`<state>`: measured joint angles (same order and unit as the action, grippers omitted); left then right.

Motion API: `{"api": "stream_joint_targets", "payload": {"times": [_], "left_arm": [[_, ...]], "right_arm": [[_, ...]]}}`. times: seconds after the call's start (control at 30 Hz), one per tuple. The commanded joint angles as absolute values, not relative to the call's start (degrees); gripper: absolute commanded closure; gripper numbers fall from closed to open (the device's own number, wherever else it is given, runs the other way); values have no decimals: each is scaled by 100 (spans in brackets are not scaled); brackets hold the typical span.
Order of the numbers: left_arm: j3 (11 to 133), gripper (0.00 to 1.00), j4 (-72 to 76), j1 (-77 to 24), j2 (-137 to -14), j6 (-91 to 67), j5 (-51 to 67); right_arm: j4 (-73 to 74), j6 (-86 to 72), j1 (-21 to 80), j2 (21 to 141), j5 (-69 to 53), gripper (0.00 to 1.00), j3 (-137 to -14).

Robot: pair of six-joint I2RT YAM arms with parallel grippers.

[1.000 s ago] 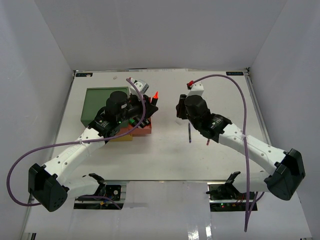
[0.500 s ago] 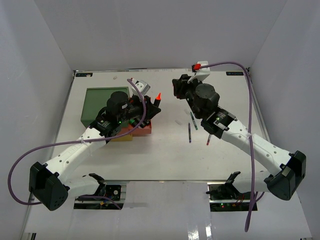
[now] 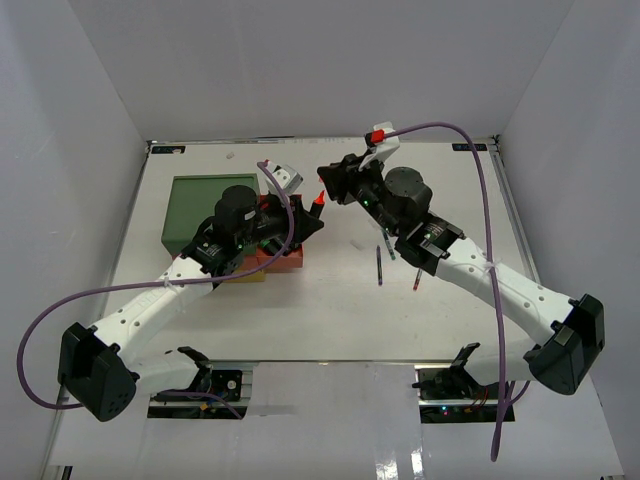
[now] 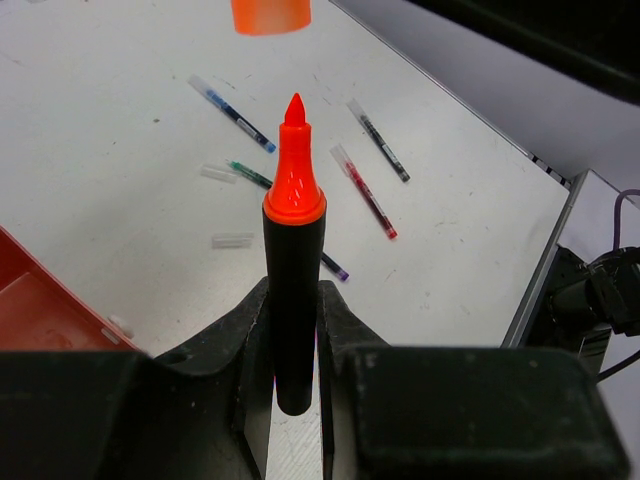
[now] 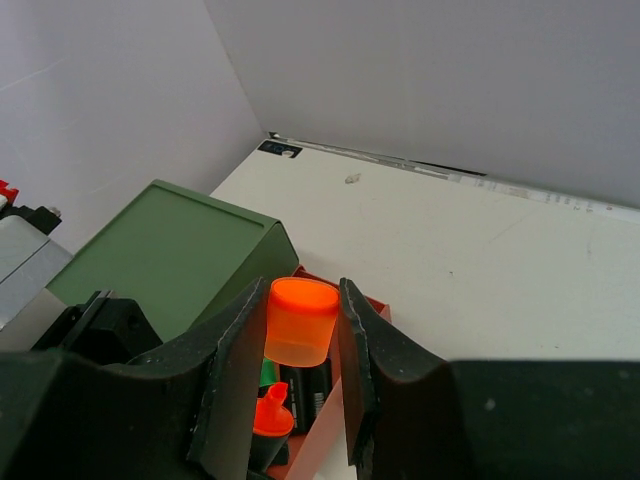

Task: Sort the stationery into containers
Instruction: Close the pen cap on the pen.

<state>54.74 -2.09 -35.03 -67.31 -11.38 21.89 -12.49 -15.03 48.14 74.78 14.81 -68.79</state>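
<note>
My left gripper is shut on a stubby black highlighter held upright, its orange tip bare. In the top view that tip points at my right gripper, with my left gripper over the drawer stack. My right gripper is shut on the orange cap, just above the highlighter's tip. The cap shows at the top edge of the left wrist view. The stack has a green top, an open red-orange drawer and a yellow tier. Thin pens lie to the right.
Several pens lie loose on the white table: blue, black, red, green. Small clear pen caps lie near them. The red-orange drawer holds more highlighters. The table's right edge is far off.
My right arm has swung left and back across the table with the orange cap, ending next to the highlighter's tip. My left gripper has edged right with the highlighter.
</note>
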Motion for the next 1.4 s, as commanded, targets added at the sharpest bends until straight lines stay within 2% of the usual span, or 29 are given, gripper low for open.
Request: {"api": "stream_joint_targets", "payload": {"times": [0.0, 0.97, 1.37], "left_arm": [[5423, 100, -44, -3489, -6574, -1055, 2277], [5186, 100, 404, -3489, -6328, -1257, 2083], [5238, 100, 352, -3489, -6434, -1248, 2268]], "right_arm": [[-1679, -1600, 4869, 7488, 1292, 92, -7075], [-1846, -1652, 4966, 7348, 1266, 92, -6548], [-1854, -1354, 4983, 7313, 1661, 92, -6794]]}}
